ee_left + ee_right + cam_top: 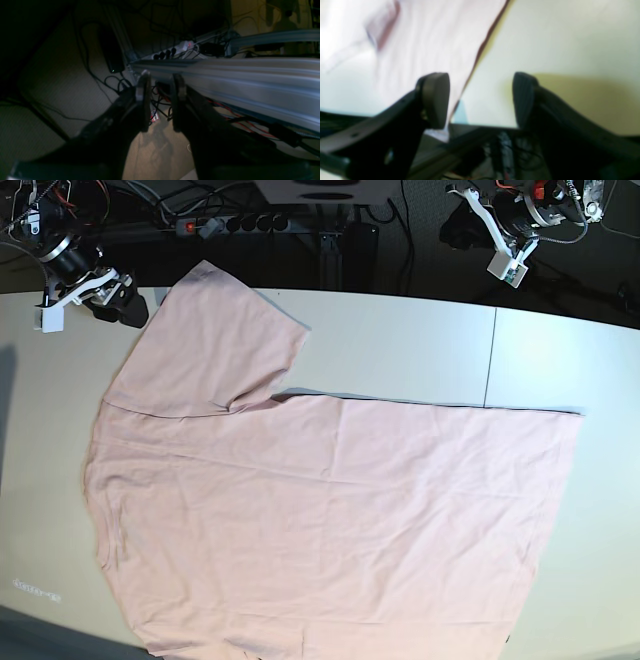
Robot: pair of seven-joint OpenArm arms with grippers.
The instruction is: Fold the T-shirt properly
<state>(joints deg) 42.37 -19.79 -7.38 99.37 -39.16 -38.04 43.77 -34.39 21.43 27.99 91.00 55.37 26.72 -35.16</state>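
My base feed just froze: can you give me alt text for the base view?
A pale pink T-shirt lies spread plain side up on the white table, one sleeve pointing to the far left. Both grippers sit off it at the far edge: right gripper, left gripper.

White table (420, 350) — behind its far edge, a power strip (232, 224) among dark cables (400, 240).

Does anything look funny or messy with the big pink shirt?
A little. The T-shirt lies flat and whole, but its near side hangs over the near edge of the table, and one sleeve sticks out toward the far left corner. Nothing looks torn or spilled. Neither hand holds it.
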